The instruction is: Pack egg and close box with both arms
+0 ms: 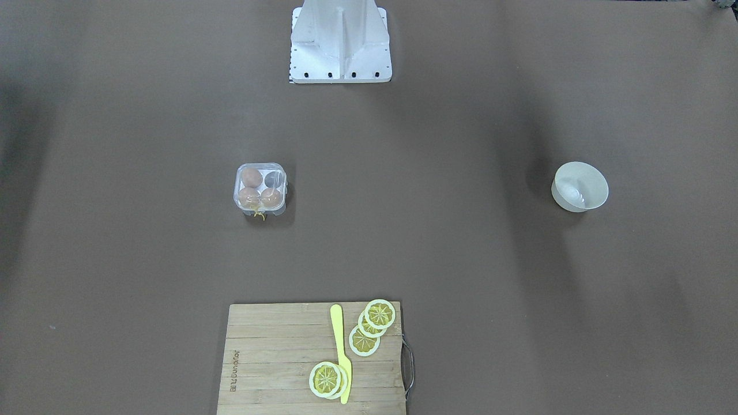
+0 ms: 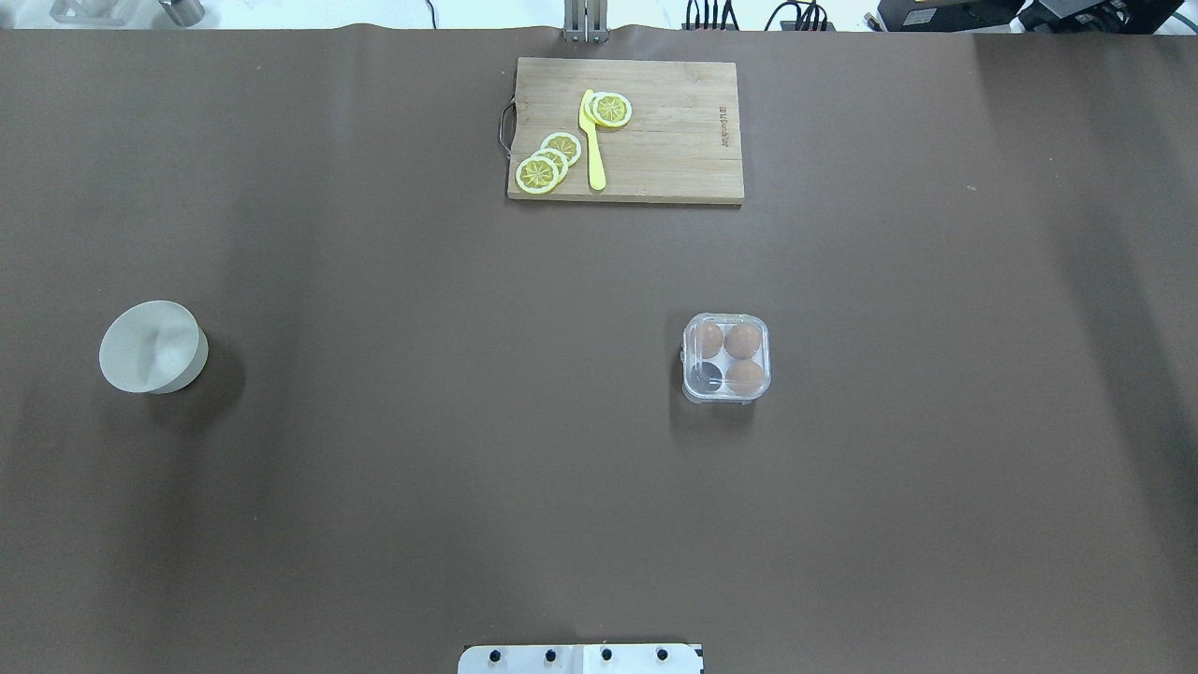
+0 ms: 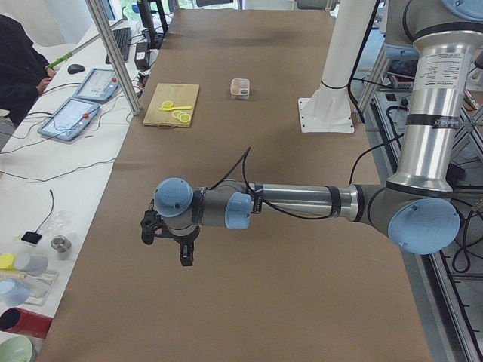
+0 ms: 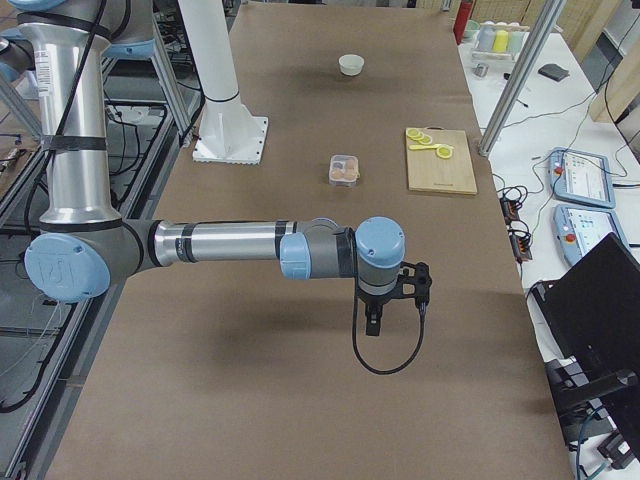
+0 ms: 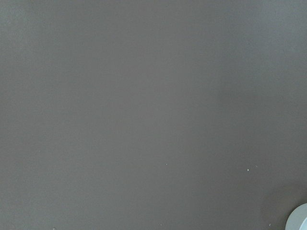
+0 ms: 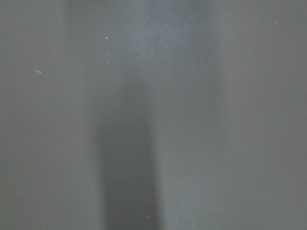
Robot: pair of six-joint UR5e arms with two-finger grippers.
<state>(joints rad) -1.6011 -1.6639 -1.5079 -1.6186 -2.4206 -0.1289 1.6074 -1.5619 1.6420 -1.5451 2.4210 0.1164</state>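
The clear box [image 2: 726, 358] stands on the brown table right of centre, and its lid appears to lie down over the cells. Three tan eggs [image 2: 744, 341] fill three cells and one cell is empty. It also shows in the front view [image 1: 260, 189] with a yellow thread [image 1: 258, 214] at its near edge. My left gripper [image 3: 167, 245] hangs over bare table at the left end, far from the box. My right gripper [image 4: 393, 305] hangs over bare table at the right end. Both show only in side views, so I cannot tell whether they are open or shut.
A white bowl [image 2: 153, 346] stands at the left side. A wooden cutting board [image 2: 655, 168] with lemon slices [image 2: 547, 164] and a yellow knife [image 2: 591, 140] lies at the far edge. The white base [image 1: 340, 43] stands at the robot's edge.
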